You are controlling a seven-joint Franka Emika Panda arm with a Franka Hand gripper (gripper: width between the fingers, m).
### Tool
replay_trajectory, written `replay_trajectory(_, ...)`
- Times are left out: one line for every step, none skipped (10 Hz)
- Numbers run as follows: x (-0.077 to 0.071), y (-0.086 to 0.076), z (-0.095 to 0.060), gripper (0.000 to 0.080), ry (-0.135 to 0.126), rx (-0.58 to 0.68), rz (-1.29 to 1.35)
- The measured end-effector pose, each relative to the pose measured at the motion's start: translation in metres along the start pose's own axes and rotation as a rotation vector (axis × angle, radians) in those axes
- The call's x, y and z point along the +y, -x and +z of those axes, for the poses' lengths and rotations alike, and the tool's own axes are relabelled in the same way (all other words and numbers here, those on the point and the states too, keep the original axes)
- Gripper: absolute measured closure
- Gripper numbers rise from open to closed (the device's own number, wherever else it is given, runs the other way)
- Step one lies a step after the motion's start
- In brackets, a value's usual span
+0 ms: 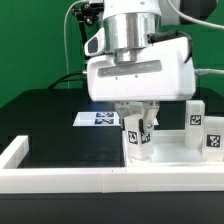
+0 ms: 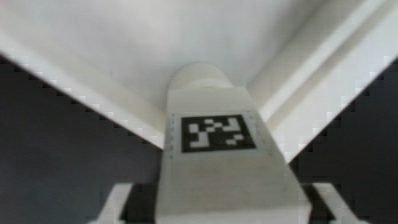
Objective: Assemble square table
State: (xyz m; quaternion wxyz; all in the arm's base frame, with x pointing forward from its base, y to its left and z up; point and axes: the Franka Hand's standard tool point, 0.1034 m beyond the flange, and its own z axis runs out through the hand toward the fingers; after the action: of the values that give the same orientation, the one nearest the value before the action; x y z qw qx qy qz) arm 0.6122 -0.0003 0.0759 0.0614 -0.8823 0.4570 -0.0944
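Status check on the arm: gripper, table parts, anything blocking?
Gripper shut on leg, held upright near the rail. Two more legs standing at the exterior view's right. Nothing seen blocking.

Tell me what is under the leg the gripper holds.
The gripper holds a tagged white leg upright; below it lies the white tabletop, near the rail. The leg covers its own foot, so contact cannot be seen.

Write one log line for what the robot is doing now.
gripper: shut on table leg | leg: upright, over square tabletop | two more legs: exterior view's right

Robotics lab: tagged marker board [image 1: 97, 119], railed black table [image 1: 50, 125]
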Motion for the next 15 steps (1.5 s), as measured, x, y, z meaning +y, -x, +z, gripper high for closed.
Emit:
replay_trajectory(-0.0001,0.0002,0.0001,0.0509,0.007,0.003,0.103)
replay_trajectory(-0.0003,-0.0004,0.0,0.0508,0.007,0.008,0.153)
replay_trajectory(0.0003,-0.0009,-0.0002,0.0508,0.011,0.0,0.267)
replay_trajectory(0.0,-0.0003,-0.0005,0.0508,0.014,-0.006,0.311)
replay_trajectory(-0.0005,0.0007,-0.0006,0.0507,0.014,-0.011,0.385)
replay_trajectory(-0.0008,0.0013,-0.0006,0.0507,0.014,-0.011,0.423)
replay_trajectory(-0.0012,0.0019,-0.0004,0.0507,0.01,-0.015,0.447)
replay_trajectory(-0.001,0.0016,-0.0004,0.0411,0.01,-0.015,0.399)
replay_trajectory(-0.0007,0.0007,-0.0006,0.0239,0.009,-0.015,0.351)
replay_trajectory(-0.0019,-0.0003,-0.0015,0.0168,0.008,-0.014,0.229)
replay_trajectory(-0.0033,-0.0007,-0.0021,0.0168,0.005,-0.014,0.118)
replay_trajectory(-0.005,0.0001,-0.0025,0.0155,0.004,-0.015,0.036)
replay_trajectory(-0.0073,0.0009,-0.003,0.015,0.003,-0.014,-0.106)
replay_trajectory(-0.0076,0.0009,-0.003,0.015,0.004,-0.013,-0.209)
replay_trajectory(-0.008,0.0016,-0.003,0.015,0.006,-0.014,-0.332)
